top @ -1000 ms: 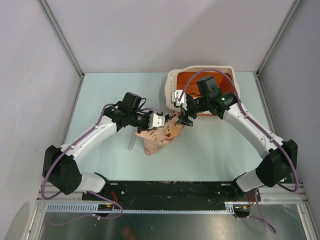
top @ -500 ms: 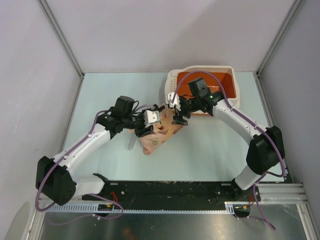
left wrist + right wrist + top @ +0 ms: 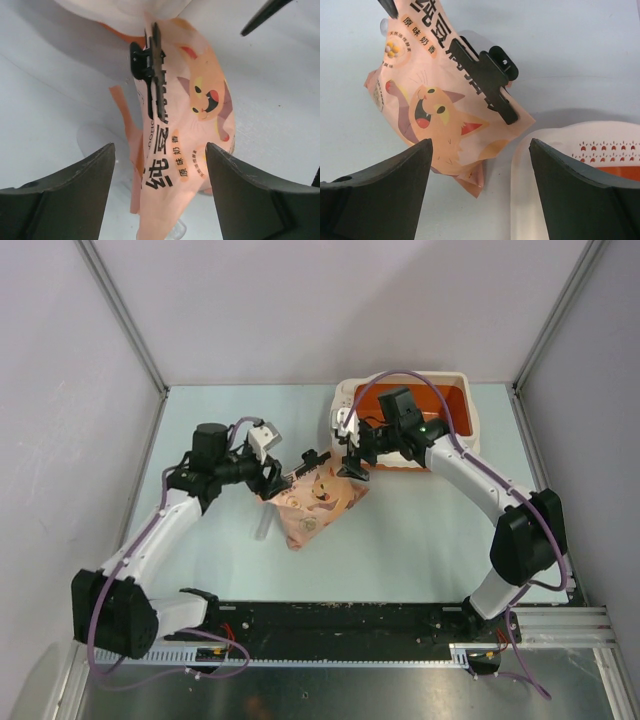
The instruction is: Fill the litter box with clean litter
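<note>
The litter box [image 3: 474, 420] stands at the back right, cream rim around an orange inside; its rim [image 3: 540, 170] and perforated ledge [image 3: 610, 147] fill the right wrist view's lower right. No clean litter shows. A pink cat-print bag [image 3: 315, 505] lies on the table, a black clip [image 3: 152, 75] shut across its top. My left gripper [image 3: 270, 458] hovers open at the bag's left, the bag [image 3: 185, 145] showing between its fingers without contact. My right gripper [image 3: 347, 447] is open above the gap between bag [image 3: 435, 110] and box, holding nothing.
A clear plastic scoop [image 3: 262, 525] lies partly under the bag's left side. Grey walls and metal frame posts close in the table on three sides. The arm bases sit on a black rail [image 3: 330, 620] at the near edge.
The left gripper opened, let go of the bag's top and drew back to the left. The bag stayed much as it was, its top still raised off the table. The right gripper shifted slightly left and back.
</note>
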`<state>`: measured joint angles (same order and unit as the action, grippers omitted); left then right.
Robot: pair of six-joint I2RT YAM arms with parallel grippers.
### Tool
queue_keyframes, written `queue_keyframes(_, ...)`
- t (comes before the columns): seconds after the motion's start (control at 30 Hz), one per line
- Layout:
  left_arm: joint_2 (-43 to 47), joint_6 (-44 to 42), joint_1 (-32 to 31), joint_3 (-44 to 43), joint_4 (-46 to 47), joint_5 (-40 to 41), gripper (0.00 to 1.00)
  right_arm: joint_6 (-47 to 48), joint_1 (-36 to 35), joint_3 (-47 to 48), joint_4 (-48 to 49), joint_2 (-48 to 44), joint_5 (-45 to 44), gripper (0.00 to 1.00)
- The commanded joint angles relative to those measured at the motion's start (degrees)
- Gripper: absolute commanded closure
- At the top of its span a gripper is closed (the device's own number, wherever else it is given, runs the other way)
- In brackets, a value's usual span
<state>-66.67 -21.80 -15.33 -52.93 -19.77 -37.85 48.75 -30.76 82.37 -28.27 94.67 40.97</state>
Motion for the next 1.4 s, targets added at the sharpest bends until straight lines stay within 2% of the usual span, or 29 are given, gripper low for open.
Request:
queue_keyframes(0.0,-5.2,7.5,0.9,0.1,4.0,-3.6,0.24,-7.3,0.4,2.4,4.5,-0.1,-0.3,0.13)
queue_keyframes(0.2,-12.5,7.8,0.9,-0.5,8.8,-8.3,0.34,-11.7,1.0,1.7,4.2,-2.8,-1.2,0.11)
queue_keyframes(0.33,-15.9,8.2,0.5,-2.9,9.3,-13.0,0.59,-14.3,1.7,-1.0,4.2,-5.6,-1.6,0.11)
queue_keyframes(0.4,-16.1,7.0,0.0,-3.3,9.3,-14.0,0.65,-13.8,1.7,-1.2,3.1,-7.2,-0.5,0.1)
queue_keyframes(0.5,-15.2,5.0,-1.4,-2.5,9.3,-15.2,0.85,-10.7,1.0,-1.2,0.1,-9.0,-0.1,0.07)
queue_keyframes(0.53,-14.3,4.6,-2.4,-2.4,9.3,-14.6,0.98,-10.5,0.8,-1.2,-0.5,-9.3,-0.4,0.06)
queue_keyframes(0.57,-13.8,2.7,-3.1,-1.9,9.2,-14.4,1.0,-10.8,0.6,-1.2,-0.6,-9.7,-0.8,0.05)
queue_keyframes(0.77,-9.3,-8.1,-9.4,-3.4,7.6,-12.9,1.0,-9.8,0.4,-1.2,-2.6,-10.8,-2.1,0.05)
queue_keyframes(0.93,-9.5,-12.6,-12.3,-6.1,2.3,-13.7,1.0,-1.0,-1.9,-1.2,-7.1,-11.3,-1.9,0.07)
queue_keyframes(1.1,-8.6,-16.3,-12.9,-5.2,1.8,-12.0,1.0,5.0,-4.0,-1.1,-10.1,-10.0,-1.2,0.17)
queue_keyframes(1.37,-6.7,-18.5,-12.9,-3.7,1.8,-10.1,1.0,5.2,-4.5,-0.5,-5.7,-5.4,-0.6,0.2)
